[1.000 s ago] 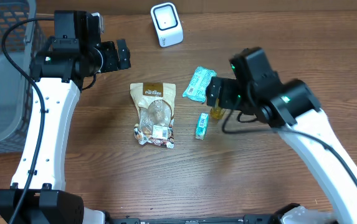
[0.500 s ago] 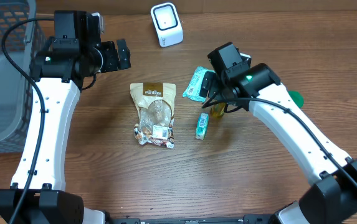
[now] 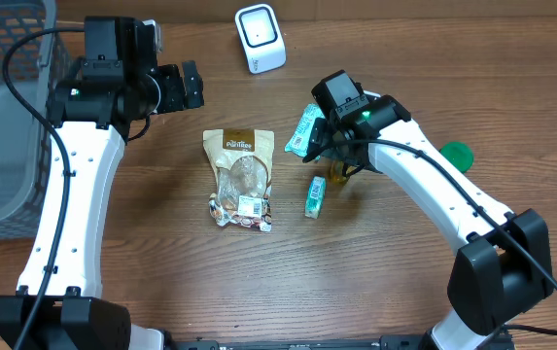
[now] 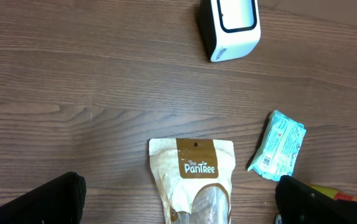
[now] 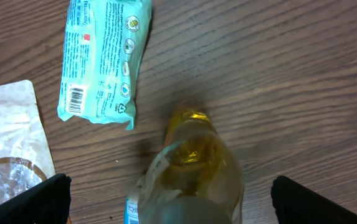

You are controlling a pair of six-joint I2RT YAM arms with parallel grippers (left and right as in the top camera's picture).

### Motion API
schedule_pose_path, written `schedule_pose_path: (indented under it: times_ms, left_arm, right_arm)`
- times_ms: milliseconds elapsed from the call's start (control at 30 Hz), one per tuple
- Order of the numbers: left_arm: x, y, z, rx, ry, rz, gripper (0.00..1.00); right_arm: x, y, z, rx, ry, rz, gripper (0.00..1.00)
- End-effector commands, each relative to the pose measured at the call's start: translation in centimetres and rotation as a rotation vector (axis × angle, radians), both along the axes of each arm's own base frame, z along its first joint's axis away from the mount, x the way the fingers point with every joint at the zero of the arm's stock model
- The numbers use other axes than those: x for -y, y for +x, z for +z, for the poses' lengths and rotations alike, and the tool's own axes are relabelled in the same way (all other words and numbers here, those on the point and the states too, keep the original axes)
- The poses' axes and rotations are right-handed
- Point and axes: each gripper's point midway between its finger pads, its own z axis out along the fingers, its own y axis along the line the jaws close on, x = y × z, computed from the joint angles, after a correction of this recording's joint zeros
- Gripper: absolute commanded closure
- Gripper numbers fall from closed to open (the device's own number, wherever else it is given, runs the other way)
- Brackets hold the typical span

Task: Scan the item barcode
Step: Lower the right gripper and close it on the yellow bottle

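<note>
A bottle of yellow liquid (image 5: 194,168) stands upright on the table, seen from above between the spread fingers of my right gripper (image 5: 178,202), which is open and hangs just over it. In the overhead view the bottle (image 3: 340,173) is mostly hidden under that gripper (image 3: 332,153). Beside it lie a teal packet (image 3: 305,131) with a barcode facing up, a small teal box (image 3: 315,195) and a brown Pantree pouch (image 3: 240,180). The white scanner (image 3: 261,38) stands at the back. My left gripper (image 3: 187,87) is open, high over the table left of the pouch (image 4: 194,180).
A grey wire basket (image 3: 6,117) fills the far left. A green cap (image 3: 456,154) lies to the right of the right arm. The scanner (image 4: 229,26) and teal packet (image 4: 279,145) also show in the left wrist view.
My right gripper has come down lower over the bottle and turned a little. The left arm has not moved.
</note>
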Motion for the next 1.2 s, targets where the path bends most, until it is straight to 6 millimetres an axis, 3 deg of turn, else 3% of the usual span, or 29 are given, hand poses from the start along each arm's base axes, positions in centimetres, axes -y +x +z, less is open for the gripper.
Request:
schedule_pose_path:
  times_ms: [0, 133, 467, 667, 1033, 1167]
  left_arm:
    - [0.1, 0.2, 0.5, 0.018, 0.018, -0.018, 0.0]
    - [0.1, 0.2, 0.5, 0.018, 0.018, -0.018, 0.01]
    - [0.1, 0.2, 0.5, 0.018, 0.018, -0.018, 0.0]
    - [0.1, 0.2, 0.5, 0.018, 0.018, -0.018, 0.0]
    - [0.1, 0.2, 0.5, 0.018, 0.018, -0.019, 0.0]
    - [0.1, 0.2, 0.5, 0.018, 0.018, -0.018, 0.0]
  right_arm:
    - [0.3, 0.4, 0.4, 0.022, -0.008, -0.017, 0.09]
    - [0.4, 0.2, 0.4, 0.014, -0.013, -0.017, 0.2]
    - [0.6, -0.1, 0.3, -0.007, -0.047, 0.061, 0.34]
    - [0.9, -0.4, 0.2, -0.022, -0.076, 0.111, 0.52]
    - [1.4, -1.2, 0.0, -0.079, -0.16, 0.331, 0.52]
    - [2.3, -1.0, 0.0, -0.09, -0.169, 0.334, 0.52]
